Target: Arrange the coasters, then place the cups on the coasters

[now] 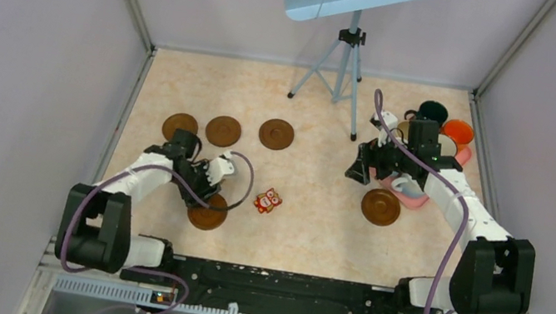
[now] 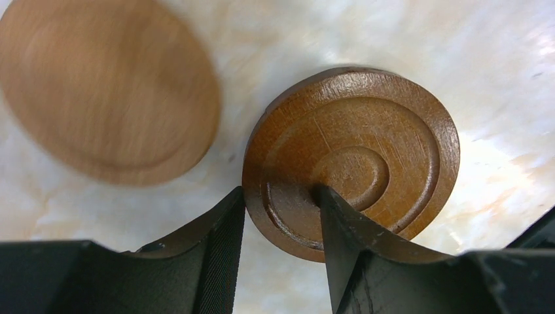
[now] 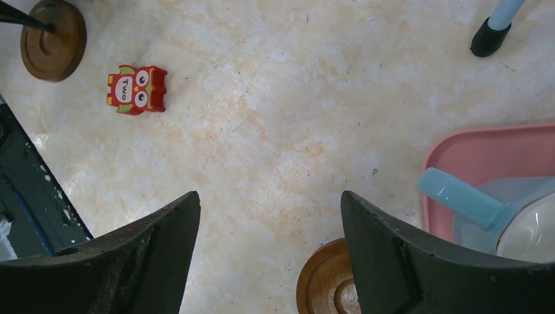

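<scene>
Near-left on the table [image 1: 316,214], left jaws pinch the dark ringed coaster [image 2: 366,150] across its rim; lift it level and slowly, clear of the tan coaster [image 2: 105,85] beside; right jaws gape empty.

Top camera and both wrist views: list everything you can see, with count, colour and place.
coasters: six, brown; three in a far-left row, one right of centre, a dark coaster and a tan one near left
tray: one, pink, right
mugs: count unclear; dark green, orange, light blue seen; far right, light blue on the tray
owl figure: one, red, near centre
tripod: one, grey, pale blue panel, far centre
table: one, beige marbled
left pincer: black, pinching the dark coaster's rim
right pincer: black, open, above table beside the tray
</scene>
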You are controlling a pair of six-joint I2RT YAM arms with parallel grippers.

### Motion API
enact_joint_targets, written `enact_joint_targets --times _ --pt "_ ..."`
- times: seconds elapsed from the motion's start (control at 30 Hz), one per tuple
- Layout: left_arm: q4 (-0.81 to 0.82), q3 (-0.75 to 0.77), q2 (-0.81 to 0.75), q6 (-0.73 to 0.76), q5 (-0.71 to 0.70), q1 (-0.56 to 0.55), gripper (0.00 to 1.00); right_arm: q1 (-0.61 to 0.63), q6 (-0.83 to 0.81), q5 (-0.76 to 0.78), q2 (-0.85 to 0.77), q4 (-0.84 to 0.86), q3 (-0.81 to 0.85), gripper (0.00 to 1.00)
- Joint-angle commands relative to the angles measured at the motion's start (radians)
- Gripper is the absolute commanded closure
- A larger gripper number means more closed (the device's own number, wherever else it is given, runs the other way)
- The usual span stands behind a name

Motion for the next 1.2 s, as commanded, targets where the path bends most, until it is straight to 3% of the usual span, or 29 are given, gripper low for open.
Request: enact_joint_targets --times 0.0,0.27,0.43,0.87,1.17 --pt "-0.081 0.011 0.069 0.159 -0.096 0.194 0.49 -0.006 -0.017 -0.026 -0.018 0.011 -0.004 0.22" --pt "-0.037 0.115 0.194 0.301 -0.17 0.428 0.5 -0.006 -0.021 -0.023 -0.02 0.008 -0.004 0.22" --pt "-0.021 0.26 0.308 0.299 -0.159 0.525 0.5 -0.006 -0.021 -0.024 -0.02 0.007 -0.002 0.22" --pt "0.032 0.384 0.412 0.218 -0.089 0.542 0.49 -0.006 -0.024 -0.018 -0.012 0.006 -0.002 0.22" --pt "-0.096 0.448 0.331 0.222 0.002 0.539 0.39 -0.006 -0.021 -0.02 -0.002 0.008 0.002 0.22"
